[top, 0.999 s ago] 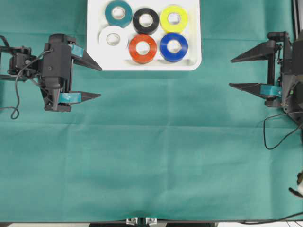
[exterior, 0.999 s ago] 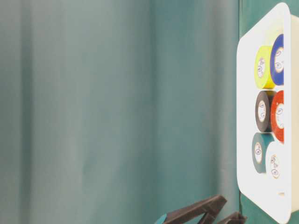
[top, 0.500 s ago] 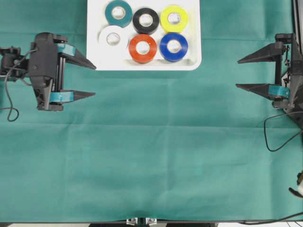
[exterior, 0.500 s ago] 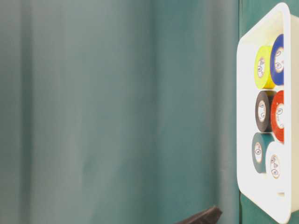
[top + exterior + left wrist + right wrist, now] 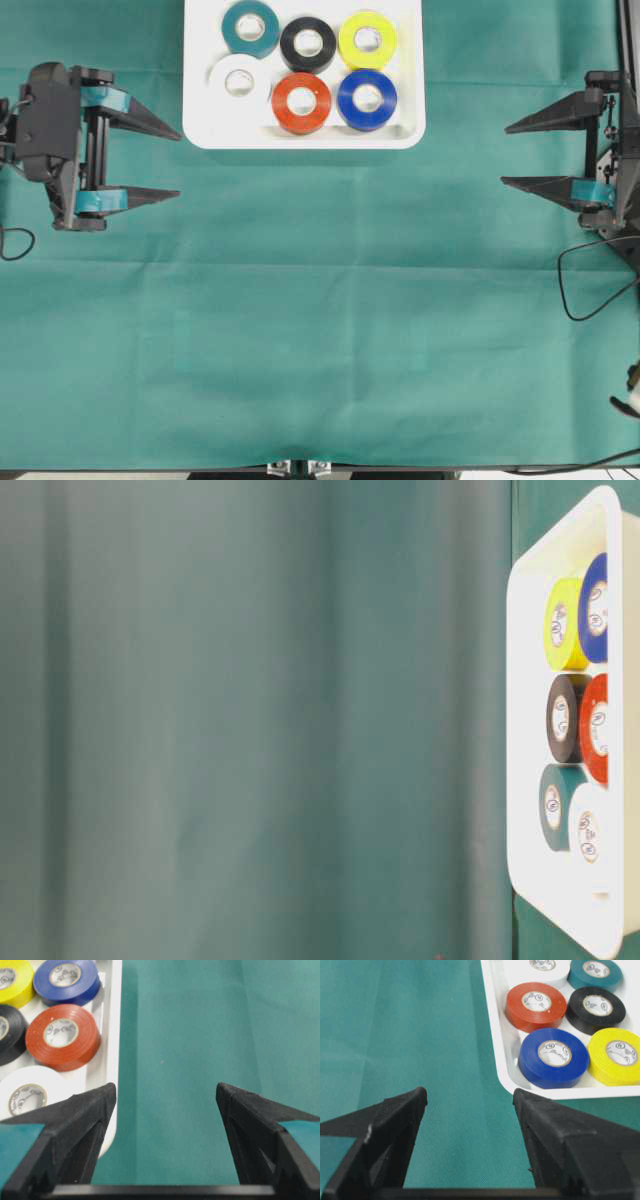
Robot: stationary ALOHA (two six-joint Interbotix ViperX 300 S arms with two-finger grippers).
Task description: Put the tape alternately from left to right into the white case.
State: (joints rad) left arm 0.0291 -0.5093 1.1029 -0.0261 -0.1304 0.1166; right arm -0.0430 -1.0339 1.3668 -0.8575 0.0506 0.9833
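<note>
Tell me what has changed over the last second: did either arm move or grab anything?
The left gripper drew back toward the left edge, jaws open and empty. The right gripper backed slightly right, also open. Nothing was gripped or released. All six tape rolls stayed put in the white case.

Six tape rolls (image 5: 301, 102), one white case (image 5: 199, 40), two grippers: left gripper (image 5: 180, 163), right gripper (image 5: 503, 154).

No text, brand or number can be read. The pale cores of the tape rolls (image 5: 551, 1053) in the white case (image 5: 405, 137) carry small dark printed marks, too small to read.
</note>
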